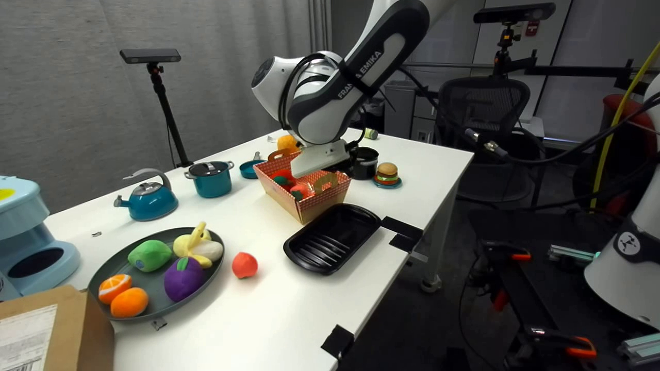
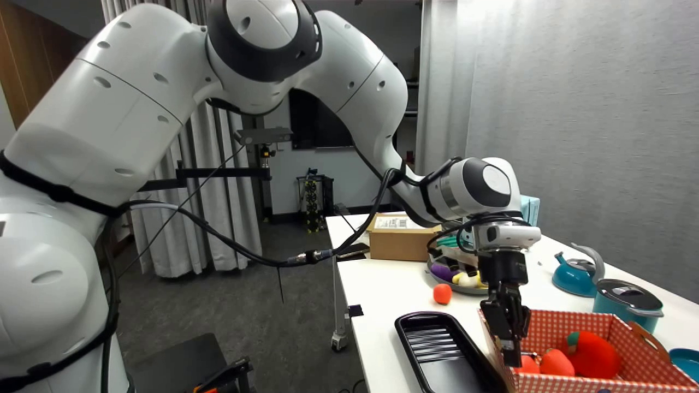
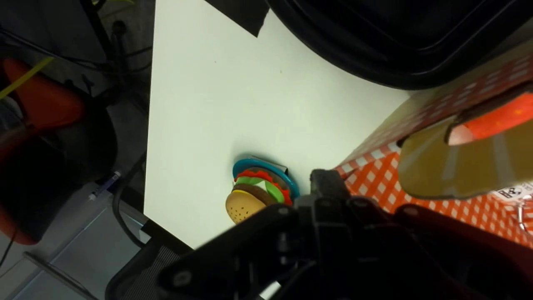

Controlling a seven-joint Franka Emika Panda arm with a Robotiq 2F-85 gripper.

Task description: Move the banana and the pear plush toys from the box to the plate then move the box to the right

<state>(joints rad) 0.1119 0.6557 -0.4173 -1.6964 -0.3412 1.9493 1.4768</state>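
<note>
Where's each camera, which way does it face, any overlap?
An exterior view: near the plate, facing the basket; forearm and base show.
An exterior view: beside the arm, facing the cardboard box; shoulder down to gripper shows.
Wrist view: above the gripper, looking down at the toy hamburger and basket; gripper shows at bottom.
Both exterior views, facing roughly opposite ways, share plate, basket, cardboard box, black tray.

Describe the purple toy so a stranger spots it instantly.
On the white table, find the round dark plate. There, beside the green toy, lies the purple toy, topped with a green leaf; nothing else on the plate is purple.
</note>
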